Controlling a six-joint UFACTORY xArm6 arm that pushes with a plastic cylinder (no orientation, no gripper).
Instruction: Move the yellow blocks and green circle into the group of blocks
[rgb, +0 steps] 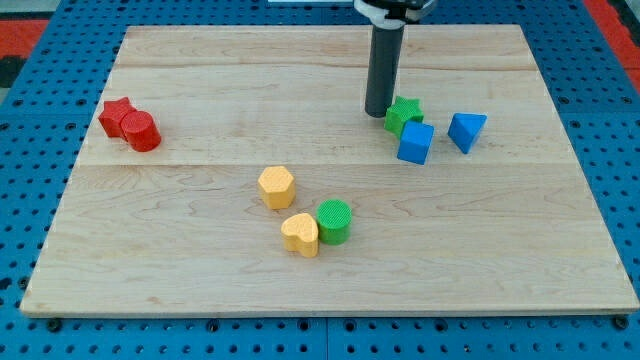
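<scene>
A yellow hexagon block (276, 187) lies near the board's middle. Below it a yellow heart block (300, 235) touches a green circle block (334, 222) on its right. At the view's upper right a green star block (403, 115) touches a blue cube block (416, 143), with a blue triangle block (466, 131) a little to the right. My tip (379, 112) stands on the board just left of the green star, touching or nearly touching it, far from the yellow blocks.
A red star block (117, 115) and a red cylinder block (142, 131) touch each other at the view's left. The wooden board (200, 80) lies on a blue perforated table (30, 150).
</scene>
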